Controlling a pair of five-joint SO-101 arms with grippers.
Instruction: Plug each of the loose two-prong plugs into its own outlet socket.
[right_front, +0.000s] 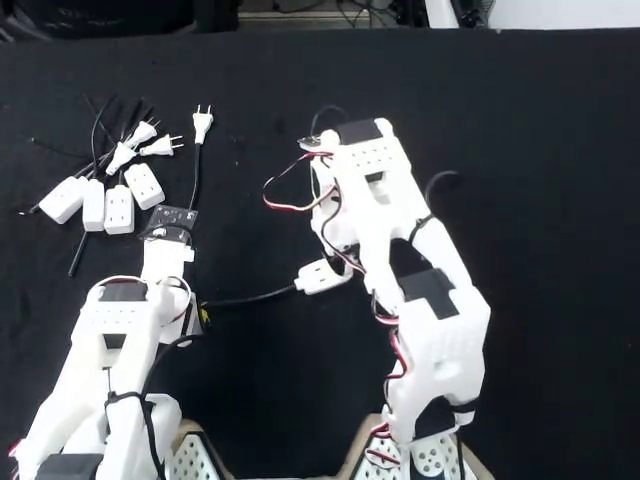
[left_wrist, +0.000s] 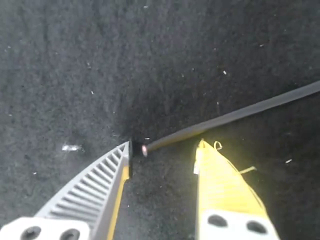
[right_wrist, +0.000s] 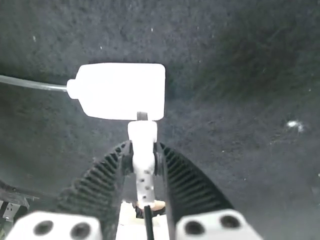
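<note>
1. High view: L claw rests low on the black bench, at the loose end of a black cable.
2. That cable's far end, a lone white socket, lies off to the right of the L claw tips, well apart.
3. Socket group, four white blocks, lies ahead of the L claw and off to its left side. Plug group, three white plugs, is just beyond the blocks.
4. R arm folds back over that lone socket, white, well apart from the L claw on its right side. A dark lead runs from this socket to the L claw tips.
5. L wrist view: L claw is released, fingers part open w/ a cable end btwn them.
6. The cut cable end lies btwn the tips, close to the grey finger, apart from the yellow-faced finger. The cable runs off past the yellow side.
7. R wrist view: R claw is clenched on a held plug, white, ribbed pads pressing both its flanks.
8. The held plug points straight out of the R claw. Its front end touches the long edge of the lone socket, directly ahead of the tips. Prong seating: cannot tell.
</note>
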